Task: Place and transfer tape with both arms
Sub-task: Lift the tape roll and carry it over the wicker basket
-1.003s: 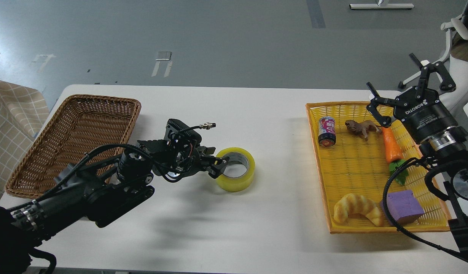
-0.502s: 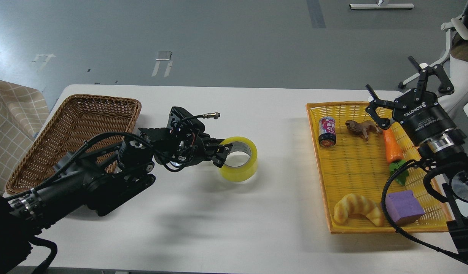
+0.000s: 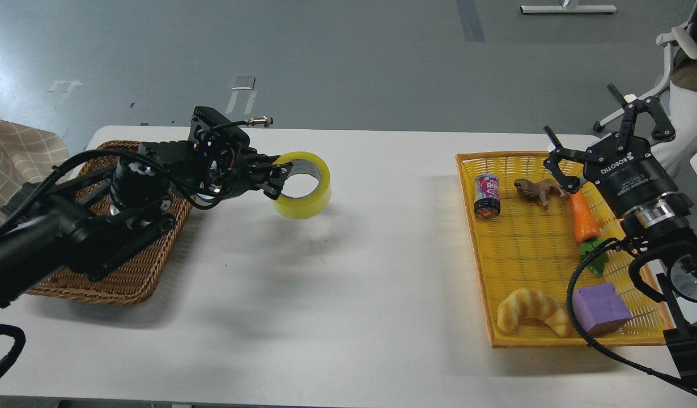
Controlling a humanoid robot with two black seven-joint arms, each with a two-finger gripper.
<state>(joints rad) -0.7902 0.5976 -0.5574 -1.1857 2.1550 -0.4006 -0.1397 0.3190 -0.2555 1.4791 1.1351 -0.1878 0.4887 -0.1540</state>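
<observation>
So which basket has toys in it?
The yellow basket on the right; it holds the croissant, carrot and more. The brown basket shows nothing inside.

Left gripper (image 3: 273, 177) gripping tape (image 3: 304, 191) above white table (image 3: 348, 294), right gripper (image 3: 603, 139) spread

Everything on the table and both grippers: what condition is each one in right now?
tape: lifted off the table, tilted, held by the left gripper
right gripper: open, empty, above the yellow tray
brown basket: partly hidden by the left arm
can: lying in the tray
croissant: lying in the tray
carrot: lying in the tray
</observation>
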